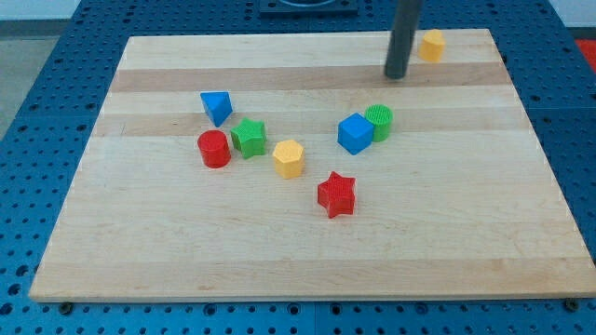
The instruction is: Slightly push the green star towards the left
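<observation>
The green star lies left of the board's middle, touching the red cylinder on its left. A blue triangular block sits just above them. A yellow hexagon lies to the star's lower right. My tip is near the view's top right, far to the right of and above the green star, touching no block.
A blue cube and a green cylinder touch each other right of the middle. A red star lies below them. A yellow block sits at the top right, near the wooden board's top edge.
</observation>
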Robot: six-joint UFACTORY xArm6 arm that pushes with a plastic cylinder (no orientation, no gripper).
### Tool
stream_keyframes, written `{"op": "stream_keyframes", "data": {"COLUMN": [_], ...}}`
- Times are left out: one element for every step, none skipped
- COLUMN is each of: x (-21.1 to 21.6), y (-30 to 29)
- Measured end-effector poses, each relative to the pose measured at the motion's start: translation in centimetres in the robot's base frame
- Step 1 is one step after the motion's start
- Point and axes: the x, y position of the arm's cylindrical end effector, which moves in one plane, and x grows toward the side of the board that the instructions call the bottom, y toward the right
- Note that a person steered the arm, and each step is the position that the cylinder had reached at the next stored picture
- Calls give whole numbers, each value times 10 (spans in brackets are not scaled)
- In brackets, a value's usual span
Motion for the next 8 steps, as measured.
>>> {"op": "stream_keyframes", "data": {"x": [15, 39, 63, 83, 98, 118, 130, 146], "y": [-42, -75, -98, -119, -141, -160, -185, -205]}}
